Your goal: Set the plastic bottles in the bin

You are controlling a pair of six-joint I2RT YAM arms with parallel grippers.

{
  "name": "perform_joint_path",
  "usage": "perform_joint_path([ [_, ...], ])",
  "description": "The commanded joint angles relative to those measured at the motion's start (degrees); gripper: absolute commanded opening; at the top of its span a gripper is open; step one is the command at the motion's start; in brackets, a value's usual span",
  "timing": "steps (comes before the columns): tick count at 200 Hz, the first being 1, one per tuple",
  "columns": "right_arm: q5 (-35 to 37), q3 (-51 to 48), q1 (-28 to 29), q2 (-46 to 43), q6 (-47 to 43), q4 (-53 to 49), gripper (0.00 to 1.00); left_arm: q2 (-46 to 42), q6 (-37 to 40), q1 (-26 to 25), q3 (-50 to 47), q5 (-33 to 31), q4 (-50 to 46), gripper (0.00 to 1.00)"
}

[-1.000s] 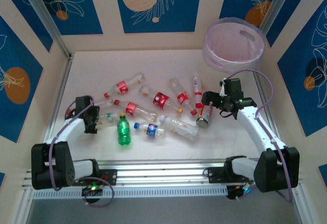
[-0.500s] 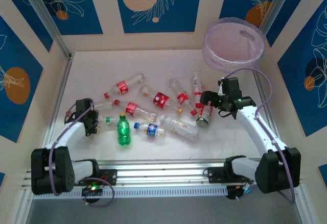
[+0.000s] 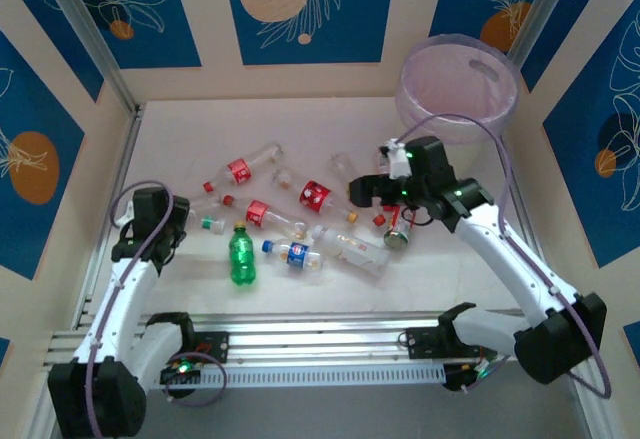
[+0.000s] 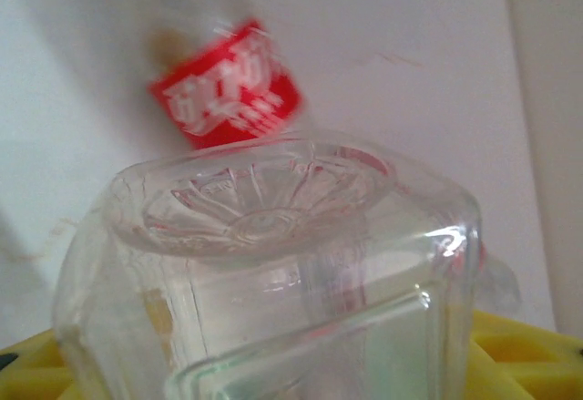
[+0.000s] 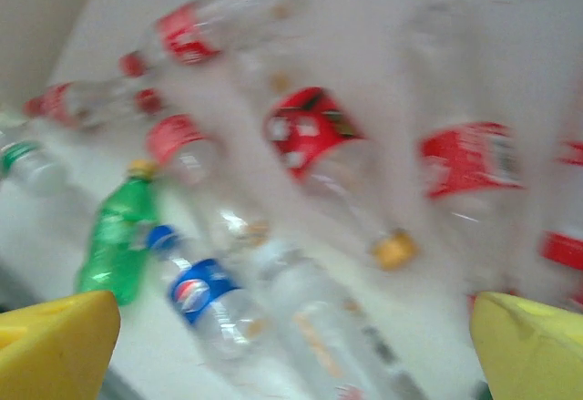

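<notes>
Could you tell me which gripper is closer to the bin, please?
Right. The right gripper is over the bottles, just short of the bin; the left gripper, holding a clear bottle, is far off left.

Count from above: bin (image 3: 458, 84), one; green bottle (image 3: 241, 256), one; blue-labelled bottle (image 3: 297, 253), one; red-labelled bottles (image 3: 238, 171), at least five; clear bottles (image 3: 350, 247) without red label, at least two. Exact total unclear, some overlapping.

Left of the green plastic bottle (image 3: 241, 256) lies a clear plastic bottle with a green band (image 3: 205, 224); right, a blue-labelled, blue-capped clear bottle (image 3: 295, 253); beyond, red-labelled clear bottles (image 3: 316, 196).
</notes>
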Motion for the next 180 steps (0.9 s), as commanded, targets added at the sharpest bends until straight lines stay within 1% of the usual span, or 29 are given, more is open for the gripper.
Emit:
perform_joint_path([
  [1,-4.82,4.39,6.81,4.73,-1.44,1.5,0.99,1.92,7.12,-6.38,5.2,3.73,1.72,0.57],
  [8,-5.1,5.07,8.37,5.97,-0.96,3.31,1.0,3.4,8.3,-8.64,6.55,5.18,3.4,0.55],
  [16,-7.15,5.95,9.92,8.06,0.66,5.47,1.0,5.93,8.72,-10.68,7.91,7.92,5.65,0.55],
  [31,-12.33,7.73,10.72,11.99,3.43,8.59,1.0,10.69,7.9,-13.98,9.7,13.71,11.56,0.54],
  [47,-13.58,9.28,11.38,15.6,4.41,9.96,0.98,14.87,7.01,-17.26,11.57,17.75,16.94,0.53],
  [70,-15.41,11.52,11.55,19.86,4.62,10.06,0.91,18.92,7.45,-20.43,14.99,19.67,19.08,0.53],
  [78,-16.42,11.82,11.64,20.69,4.88,10.84,0.88,19.64,6.3,-20.77,15.08,20.78,20.85,0.53],
  [89,-17.8,11.63,11.94,21.55,5.65,12.92,0.82,20.38,3.7,-21.11,14.3,22.02,24.45,0.52],
  [103,-18.19,12.04,12.39,22.81,6.26,14.52,0.75,20.97,1.33,-21.81,13.74,22.51,27.47,0.51],
  [123,-16.68,12.28,12.79,23.78,6.88,16.52,0.66,20.92,0.9,-23.26,14.13,21.27,27.05,0.51],
  [133,-16.42,12.03,12.79,24.2,7.43,17.81,0.65,20.66,0.49,-23.71,13.85,20.9,27.09,0.51],
  [150,-16.26,12.16,12.84,25.63,8.56,18.72,0.6,20.23,-0.54,-24.11,12.91,20.1,28.0,0.51],
  [180,-17.62,10.72,13.56,27.25,10.79,22.03,0.6,20.12,-2.34,-24.28,11.24,19.11,30.45,0.5],
])
